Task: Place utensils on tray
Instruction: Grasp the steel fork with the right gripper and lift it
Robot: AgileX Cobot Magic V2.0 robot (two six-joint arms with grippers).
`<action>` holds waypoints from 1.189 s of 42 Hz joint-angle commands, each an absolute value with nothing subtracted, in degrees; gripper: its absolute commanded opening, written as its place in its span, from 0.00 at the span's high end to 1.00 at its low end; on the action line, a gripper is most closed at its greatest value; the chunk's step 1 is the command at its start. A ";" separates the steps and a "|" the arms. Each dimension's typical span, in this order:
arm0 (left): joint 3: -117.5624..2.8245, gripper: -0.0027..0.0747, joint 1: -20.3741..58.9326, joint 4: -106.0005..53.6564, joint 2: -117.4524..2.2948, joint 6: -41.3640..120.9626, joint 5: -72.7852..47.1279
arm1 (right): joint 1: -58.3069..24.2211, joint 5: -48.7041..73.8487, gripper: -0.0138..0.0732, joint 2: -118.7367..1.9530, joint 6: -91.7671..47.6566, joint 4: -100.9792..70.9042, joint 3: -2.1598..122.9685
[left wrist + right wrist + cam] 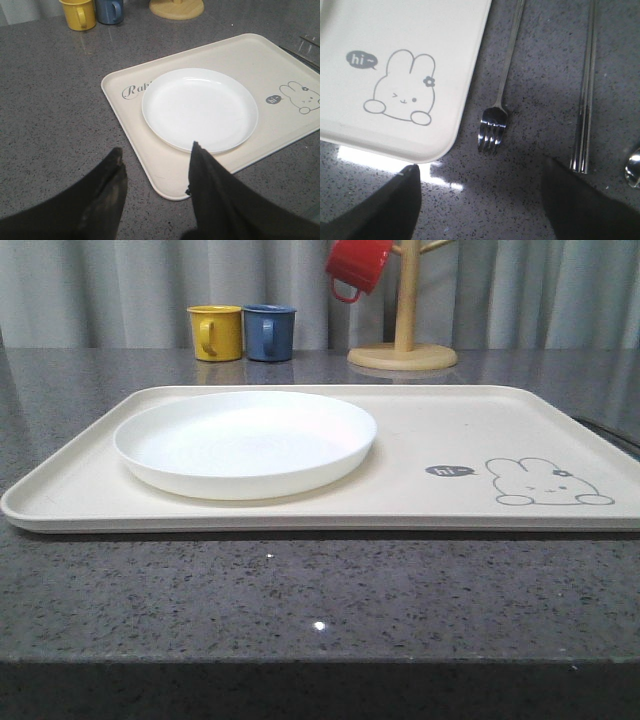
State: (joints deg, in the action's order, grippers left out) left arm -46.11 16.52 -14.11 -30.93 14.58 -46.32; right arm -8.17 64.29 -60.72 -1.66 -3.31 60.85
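Fork [495,107], chopsticks [585,95] & spoon [634,169] lie on the grey bench [300,590] just beside the cream tray [450,430], fork nearest its rim, chopsticks between fork & spoon, none on it yet. White plate [245,440] sits on tray's left part. Right tool [480,182] hangs above the fork w/ fingers apart; left tool [156,167] also spread, over tray's near edge.

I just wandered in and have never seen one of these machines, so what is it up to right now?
It is about to set cutlery on the cream tray, which so far carries only a white plate. The fork, chopsticks and spoon lie on the grey countertop beside the tray's rabbit corner. The right gripper hangs open above the fork, holding nothing. The left gripper hangs open at the tray's other end.
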 commanded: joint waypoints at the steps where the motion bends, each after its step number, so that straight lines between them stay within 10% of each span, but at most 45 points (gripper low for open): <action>1: -47.65 0.58 16.99 -14.97 -31.18 14.55 -42.41 | -8.32 66.21 0.27 -66.73 -1.50 -0.46 65.98; 35: -47.65 0.58 16.99 -14.97 -31.18 14.55 -42.41 | -7.08 61.25 0.40 -91.47 5.12 1.65 72.62; 50: -47.65 0.58 16.99 -14.97 -31.18 14.55 -42.41 | -7.08 61.89 0.78 -91.49 5.12 1.08 72.62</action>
State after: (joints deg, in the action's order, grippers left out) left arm -46.11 16.52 -14.11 -30.93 14.58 -46.32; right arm -7.56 62.17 -93.45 4.83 1.47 70.83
